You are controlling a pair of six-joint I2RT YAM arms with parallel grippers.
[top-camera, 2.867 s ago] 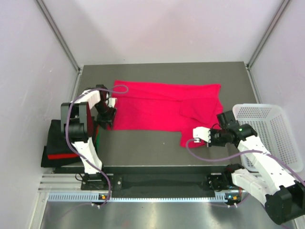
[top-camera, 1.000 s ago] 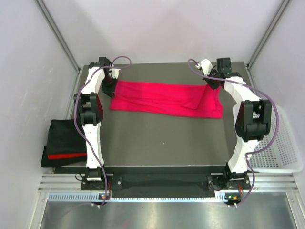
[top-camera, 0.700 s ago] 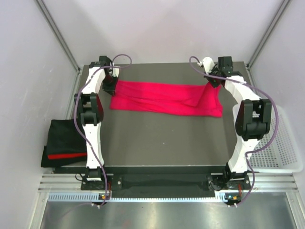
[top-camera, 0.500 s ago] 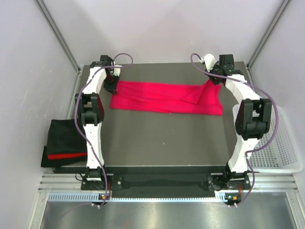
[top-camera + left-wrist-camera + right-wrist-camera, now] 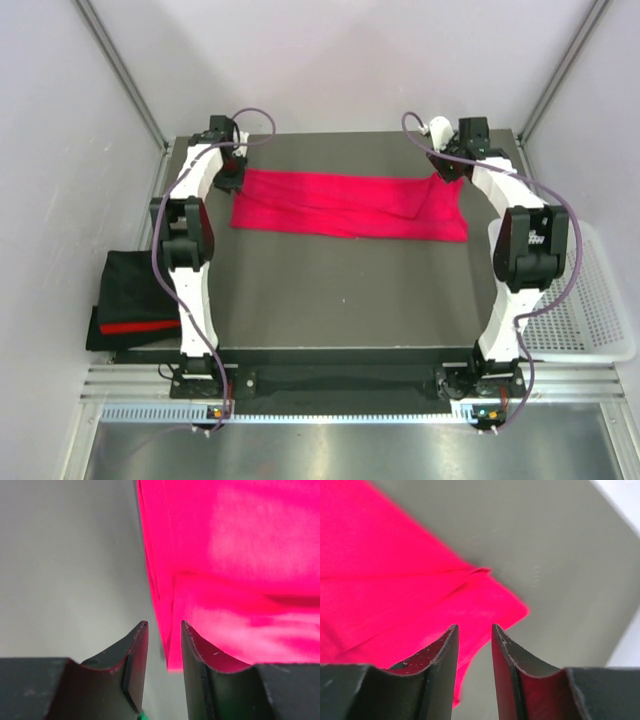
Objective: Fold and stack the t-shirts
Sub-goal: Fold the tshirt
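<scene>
Magenta-red t-shirt (image 5: pixel 345 205) lies flat as a long folded band across the far part of the table (image 5: pixel 340 300), running left to right, with its near edge slanting slightly. At its far right corner the cloth rises in a small peak. In the left wrist view the shirt (image 5: pixel 240 555) shows several stacked layer edges along its left side. In the right wrist view it (image 5: pixel 385 595) ends in a pointed corner lying on the grey surface, with a raised crease running toward that corner. The left gripper (image 5: pixel 232 178) sits at the shirt's far left corner. Seen from its own camera, the left gripper (image 5: pixel 164 625) is released, its fingers a narrow gap apart, and the cloth's edge shows through that gap below them. The right gripper (image 5: pixel 447 170) is at the far right corner, just beside the peak. It (image 5: pixel 474 626) is likewise released, its fingers slightly parted over the cloth and the table. A folded pile (image 5: pixel 135 300), black with a red layer showing, rests on the table's near left corner, well apart from the magenta shirt. A white mesh basket (image 5: pixel 590 310) stands on the table's near right corner.
</scene>
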